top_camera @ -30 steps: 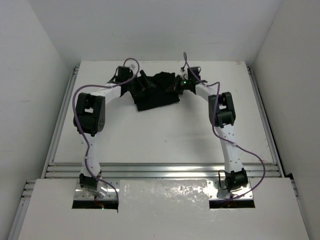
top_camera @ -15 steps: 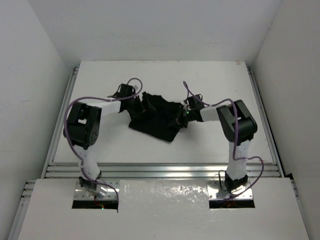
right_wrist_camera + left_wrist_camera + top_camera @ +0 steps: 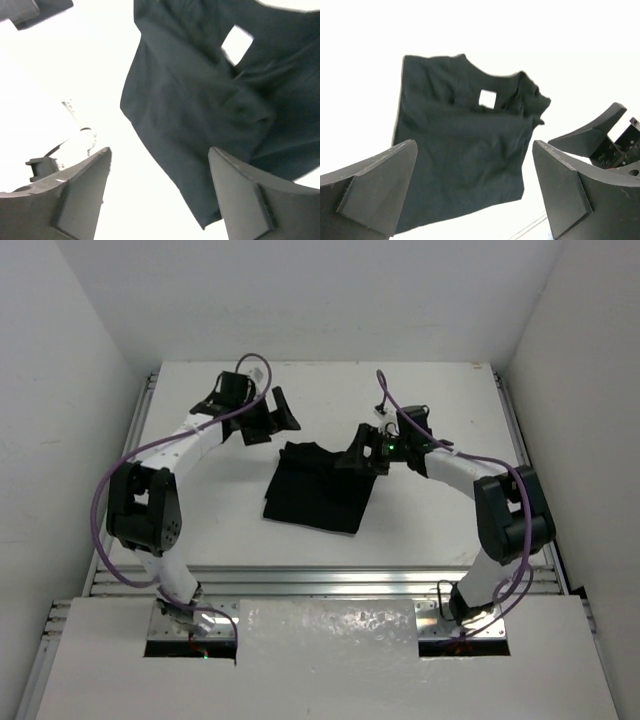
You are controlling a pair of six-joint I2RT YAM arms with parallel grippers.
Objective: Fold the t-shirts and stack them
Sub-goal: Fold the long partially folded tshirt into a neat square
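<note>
Nearest my bases, on the white table (image 3: 420,535), comes the near hem of the shirt (image 3: 318,495). It rests flat around the middle of the table as a rough folded rectangle, its long side running away from me. From my wrists its near part looks smooth, but the far end is another matter: around the white label (image 3: 487,98) the cloth is puckered, and the far right corner is heaped into a lump instead of lying in line. My right gripper (image 3: 360,453) hangs over that far right corner, jaws spread wide with nothing between them but a view of cloth below; I cannot tell how much air is under it. Farther off, my left gripper (image 3: 277,418) is beyond the far left corner, clear of the cloth, likewise splayed and holding nothing. I judge the fold roughly made but not tidy, and the trouble lies in that lump. If I pinch there for another fold, I may catch only the upper layer and peel the fold apart. If I catch the whole heap, the wrinkle gets pressed in and the packet comes out crooked. The cloth is soft and the table looks slick, so a sideways pull from one gripper alone would likely drag the whole shirt instead of creasing it. Both grippers converging on that end could also knock together.
</note>
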